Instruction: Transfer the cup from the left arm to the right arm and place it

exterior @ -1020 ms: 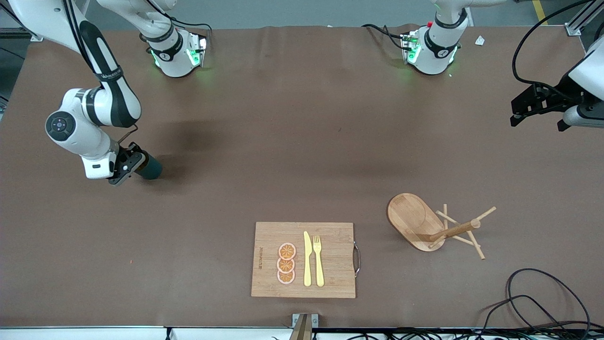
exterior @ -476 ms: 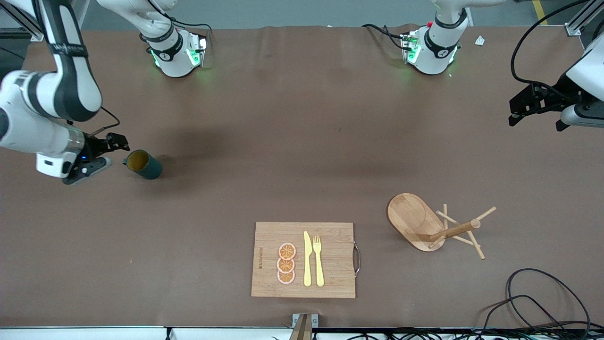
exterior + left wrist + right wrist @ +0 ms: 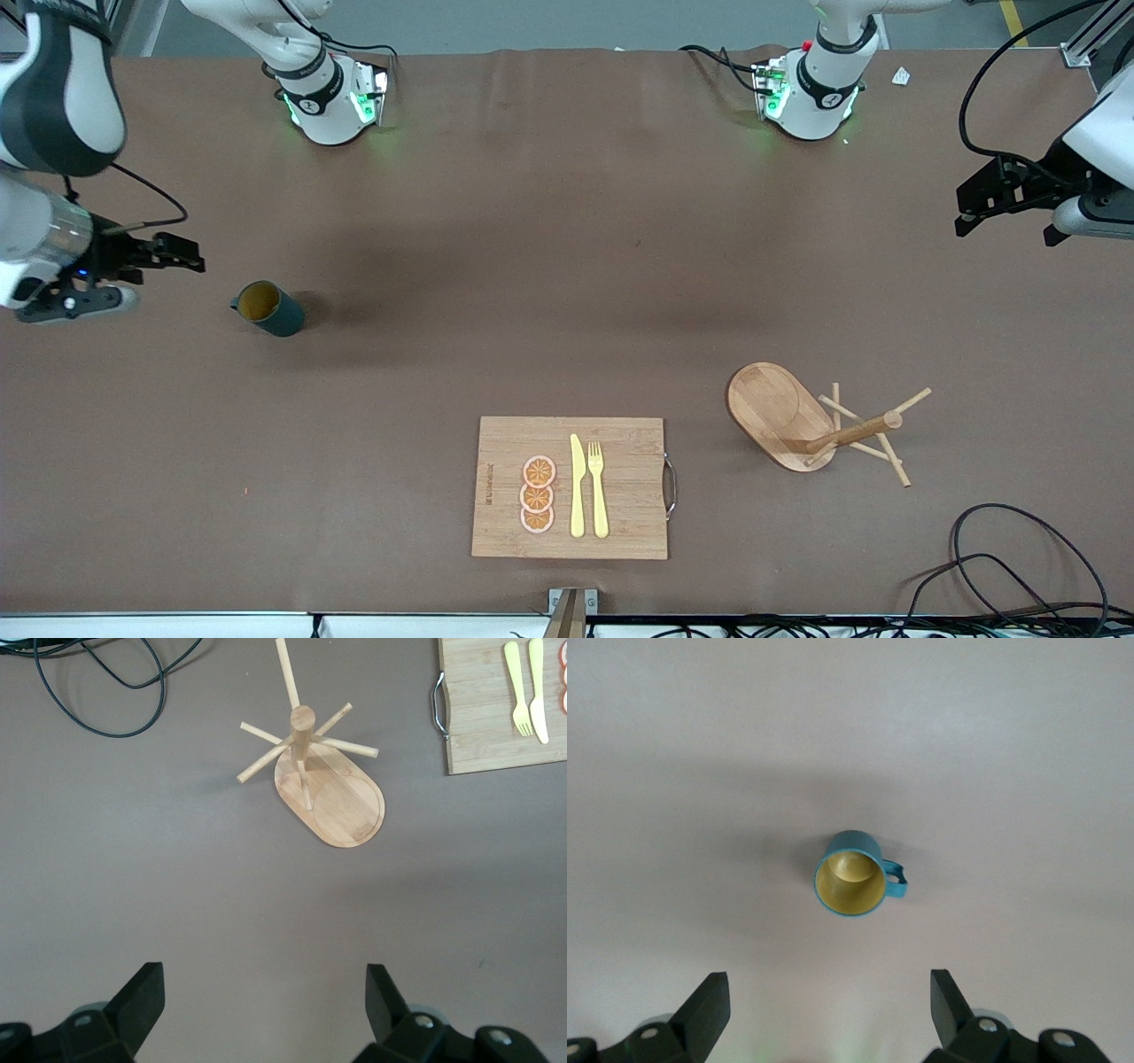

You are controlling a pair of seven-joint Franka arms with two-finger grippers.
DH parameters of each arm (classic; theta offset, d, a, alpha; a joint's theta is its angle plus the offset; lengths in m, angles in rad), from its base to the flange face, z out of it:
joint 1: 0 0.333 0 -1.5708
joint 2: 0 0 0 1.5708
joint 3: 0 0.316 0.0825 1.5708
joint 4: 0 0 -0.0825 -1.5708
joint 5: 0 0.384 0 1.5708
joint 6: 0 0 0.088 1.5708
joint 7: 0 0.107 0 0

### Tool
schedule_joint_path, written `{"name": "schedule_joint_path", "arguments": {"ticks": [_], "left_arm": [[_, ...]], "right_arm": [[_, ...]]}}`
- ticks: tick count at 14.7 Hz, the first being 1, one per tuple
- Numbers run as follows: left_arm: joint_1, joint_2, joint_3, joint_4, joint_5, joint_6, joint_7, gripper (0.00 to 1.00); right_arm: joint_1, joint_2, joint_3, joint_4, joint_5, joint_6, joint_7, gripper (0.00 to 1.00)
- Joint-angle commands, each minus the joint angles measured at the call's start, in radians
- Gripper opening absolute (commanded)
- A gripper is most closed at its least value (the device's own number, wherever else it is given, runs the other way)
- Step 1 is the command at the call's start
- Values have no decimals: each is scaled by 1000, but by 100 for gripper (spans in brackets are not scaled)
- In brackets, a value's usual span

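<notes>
The right gripper (image 3: 177,266) has let go of the cup (image 3: 267,308) and drawn away, jaws apart.

The table (image 3: 567,266) has a smooth, plain brown surface, with a faint sheen. The cup (image 3: 268,307), well apart from the board (image 3: 620,487), is seen as glazed: dark teal outside, with a smooth yellow-brown inside. The board is of pale grained wood, with a metal handle (image 3: 671,486) at its edge. On it, a knife (image 3: 577,487) and fork (image 3: 598,489) of matt yellow plastic are laid. The rack (image 3: 819,428) near the board is of unpainted wood. Both grippers (image 3: 164,252) (image 3: 979,204) are finished in matt black.
</notes>
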Motion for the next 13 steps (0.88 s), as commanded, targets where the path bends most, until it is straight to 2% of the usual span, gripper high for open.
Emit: {"name": "schedule_joint_path", "arguments": {"ticks": [1, 5, 9, 13], "left_arm": [[-2, 2, -3, 19, 8, -20, -6, 100], [-2, 2, -3, 19, 8, -20, -6, 100], [-2, 2, -3, 19, 8, -20, -6, 100], [-2, 2, -5, 19, 7, -20, -6, 100]], "right_arm": [[12, 12, 1, 145, -18, -139, 118, 100], [29, 13, 0, 244, -20, -209, 139, 100], [14, 59, -7, 368, -9, -299, 137, 100], [14, 55, -7, 374, -9, -330, 119, 100]]}}
